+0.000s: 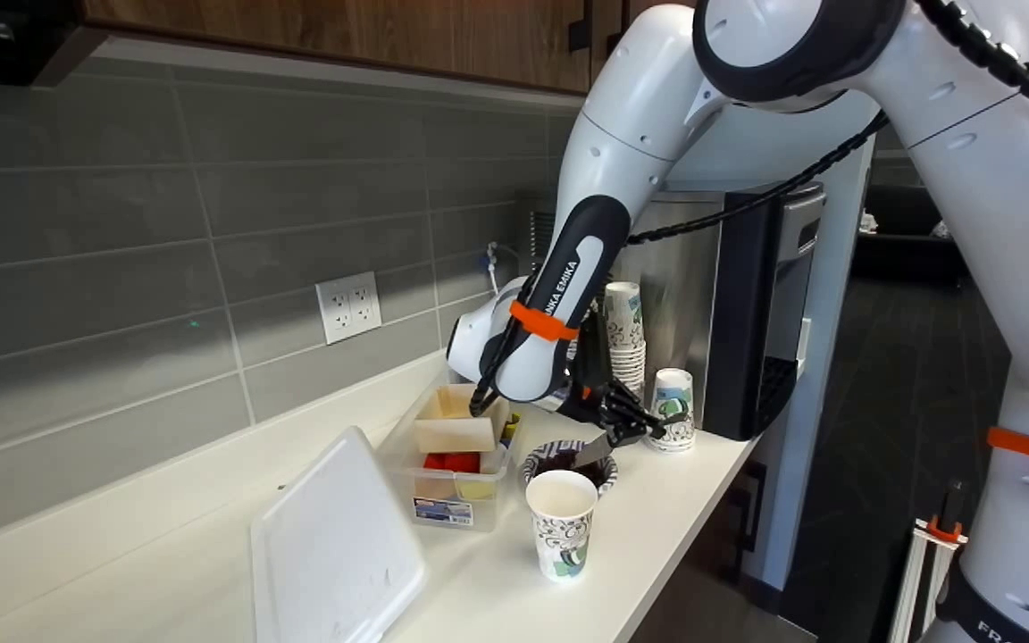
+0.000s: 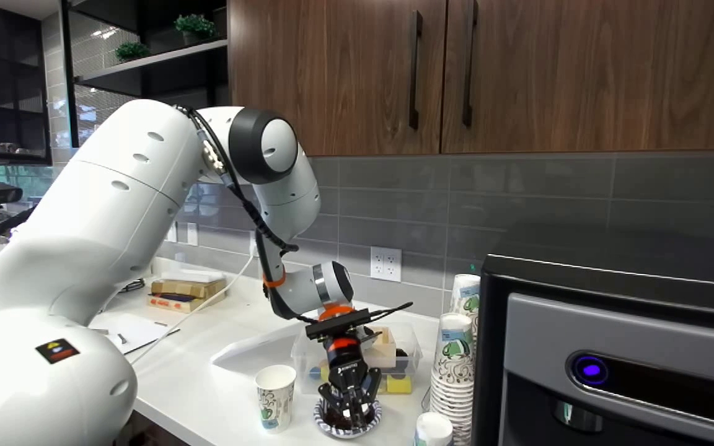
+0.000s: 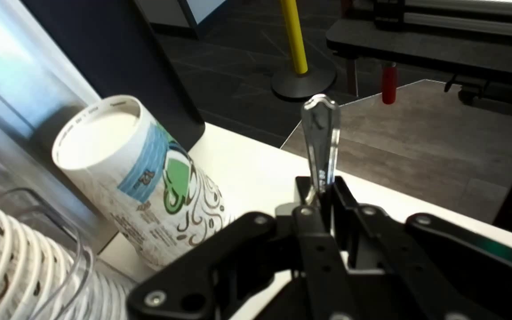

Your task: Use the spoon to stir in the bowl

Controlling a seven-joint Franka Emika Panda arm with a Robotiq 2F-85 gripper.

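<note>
My gripper (image 1: 631,430) is shut on the spoon (image 1: 593,451), just above and beside the small round bowl (image 1: 608,487). The bowl has a patterned light rim and dark contents. In an exterior view the spoon's lower part slants down into the bowl. Its tip is not clearly visible. In the wrist view the silvery handle (image 3: 321,129) sticks up between the closed fingertips (image 3: 322,191), and the bowl is out of view. In an exterior view the gripper (image 2: 352,409) covers much of the bowl (image 2: 325,426), and the spoon is hard to make out.
A paper cup (image 1: 561,531) stands close to the bowl. Cup stacks (image 1: 628,357) and an upturned cup (image 3: 167,178) stand near the dispenser (image 1: 751,313). A clear bin (image 1: 501,487) of blocks stands at the wall side, beside a white board (image 1: 336,554). The counter edge is near.
</note>
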